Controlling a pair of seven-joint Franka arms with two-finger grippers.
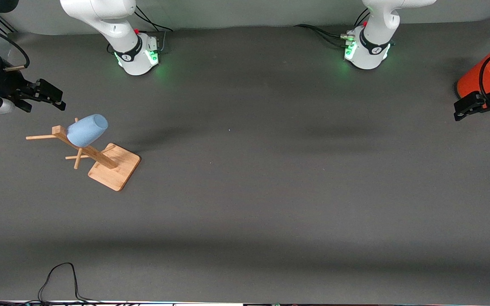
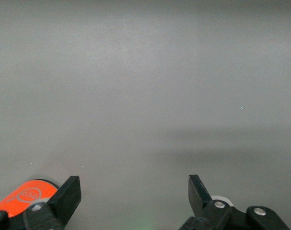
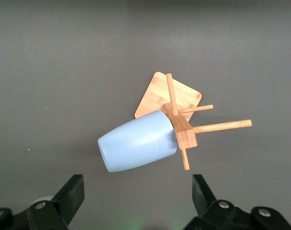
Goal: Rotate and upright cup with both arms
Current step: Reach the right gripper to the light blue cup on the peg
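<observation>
The light-blue cup (image 1: 86,129) hangs tilted on a peg of a wooden rack (image 1: 115,168) toward the right arm's end of the table, its closed bottom pointing up and outward. My right gripper (image 1: 55,97) hovers open over the table beside the rack, apart from the cup. In the right wrist view the cup (image 3: 138,142) and rack (image 3: 157,96) lie ahead of the open right gripper (image 3: 137,187), with nothing between its fingers. My left gripper (image 1: 462,110) is open and empty over the left arm's end of the table. The left wrist view shows the left gripper (image 2: 134,187) above bare table.
A large orange can (image 1: 477,78) with a silver top stands by the left gripper, at the left arm's end; its side shows in the left wrist view as the orange can (image 2: 28,195). A black cable (image 1: 58,276) loops at the table's near edge. The dark mat stretches wide between the arms.
</observation>
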